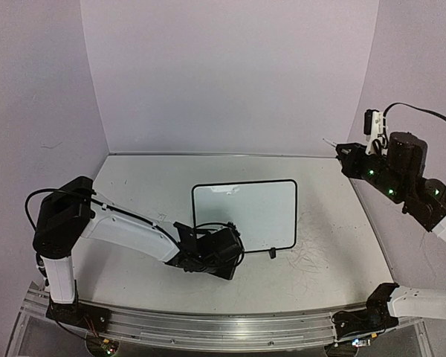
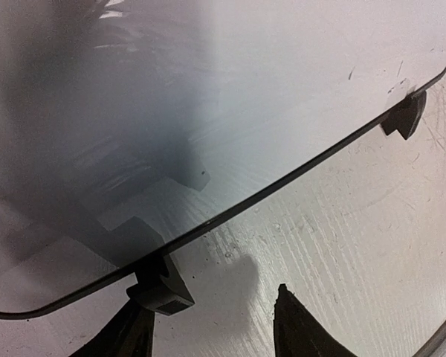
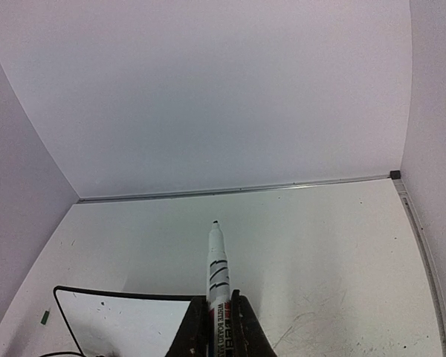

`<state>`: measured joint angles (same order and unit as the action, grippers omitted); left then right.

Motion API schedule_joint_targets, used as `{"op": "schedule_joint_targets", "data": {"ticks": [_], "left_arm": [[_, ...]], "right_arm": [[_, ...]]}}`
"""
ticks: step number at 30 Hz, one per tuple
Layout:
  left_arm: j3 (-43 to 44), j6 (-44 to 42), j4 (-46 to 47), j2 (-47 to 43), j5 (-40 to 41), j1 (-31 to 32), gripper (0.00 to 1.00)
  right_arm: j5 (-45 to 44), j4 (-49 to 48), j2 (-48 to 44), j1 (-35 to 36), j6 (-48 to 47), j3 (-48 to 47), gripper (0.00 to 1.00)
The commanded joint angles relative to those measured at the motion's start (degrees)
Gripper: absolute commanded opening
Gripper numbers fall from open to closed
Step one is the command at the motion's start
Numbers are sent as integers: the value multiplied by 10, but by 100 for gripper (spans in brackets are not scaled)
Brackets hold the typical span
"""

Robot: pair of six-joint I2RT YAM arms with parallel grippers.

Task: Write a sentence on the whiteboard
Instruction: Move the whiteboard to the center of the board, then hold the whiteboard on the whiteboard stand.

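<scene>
Tabletop [image 2: 357, 245] bears the whiteboard [image 2: 245, 111], its near edge just beyond the parted left pincer [image 2: 212, 316]

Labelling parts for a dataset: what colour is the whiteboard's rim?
Black, a thin rim around the whiteboard. Shows best in the top view.

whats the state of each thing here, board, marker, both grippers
whiteboard: lying flat, nearly blank
marker: uncapped, held off the whiteboard, tip pointing away from the arm
right gripper: shut on the marker, raised
left gripper: open, empty, at the whiteboard's near edge
</scene>
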<state>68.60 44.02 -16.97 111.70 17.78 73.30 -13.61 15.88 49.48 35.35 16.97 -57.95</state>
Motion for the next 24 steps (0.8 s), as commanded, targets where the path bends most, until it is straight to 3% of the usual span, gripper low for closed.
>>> {"op": "schedule_joint_targets", "data": {"ticks": [1,8,16,19,24], "left_arm": [[2,-15,19,-51,3,7,58],[-52,-60,21,-155,5,7,69],[-86,-160,22,-293,0,8,74],[-76,-207,6,-323,14,7,76],[-6,-274,-98,-341,77,-15,83]], "right_arm": [[-21,-26,3,0,-10,9,0],[-100,-41,-21,0,-10,37,0],[-81,-88,-42,0,-29,67,0],[-92,-88,-35,0,-27,64,0],[-81,-88,-25,0,-36,51,0]]}}
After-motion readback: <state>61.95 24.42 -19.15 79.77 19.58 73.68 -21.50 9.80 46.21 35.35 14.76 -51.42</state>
